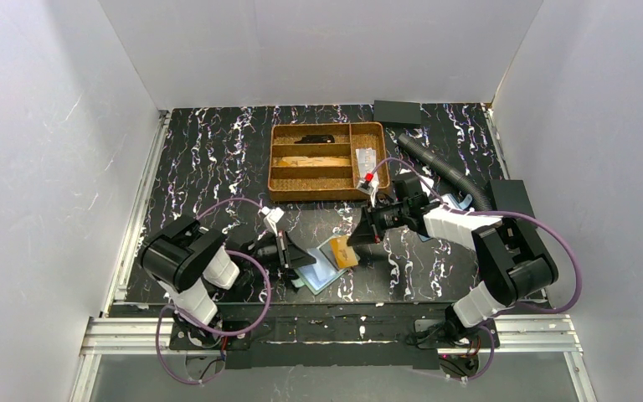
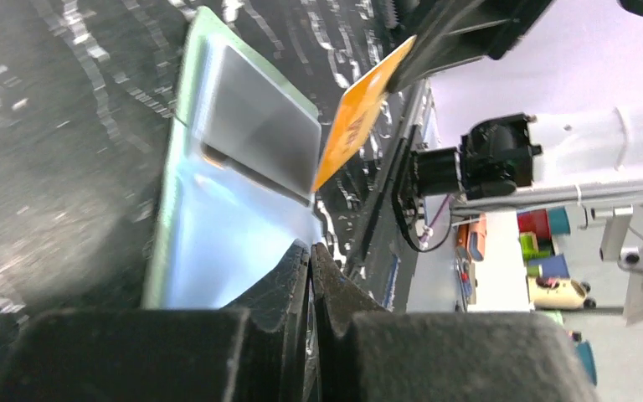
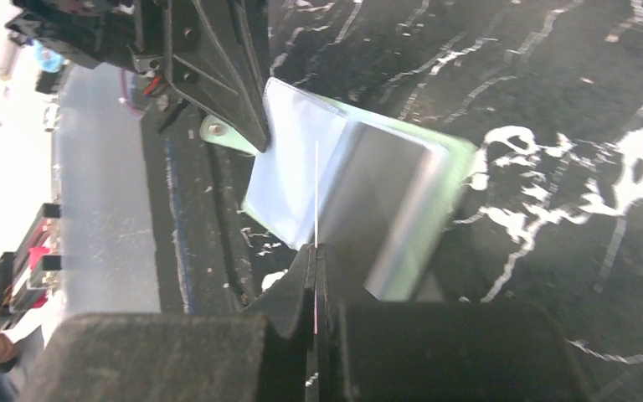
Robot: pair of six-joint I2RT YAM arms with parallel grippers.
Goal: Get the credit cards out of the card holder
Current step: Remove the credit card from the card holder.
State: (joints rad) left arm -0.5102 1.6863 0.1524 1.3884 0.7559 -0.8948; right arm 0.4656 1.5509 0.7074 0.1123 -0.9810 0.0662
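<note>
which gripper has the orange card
The right gripper: it pinches the orange card, while the left gripper is shut on the teal card holder at its edge.

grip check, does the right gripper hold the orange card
Yes, the right gripper is shut on the orange card, tilted above the card holder.

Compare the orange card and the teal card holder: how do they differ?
Colour: credit card is orange; card holder is teal-green with clear panels.
Size: card is smaller than holder.
Pose: card tilts up in the shut right gripper; holder lies flat, left gripper pinching its edge.
Both are thin, flat rectangles.
</note>
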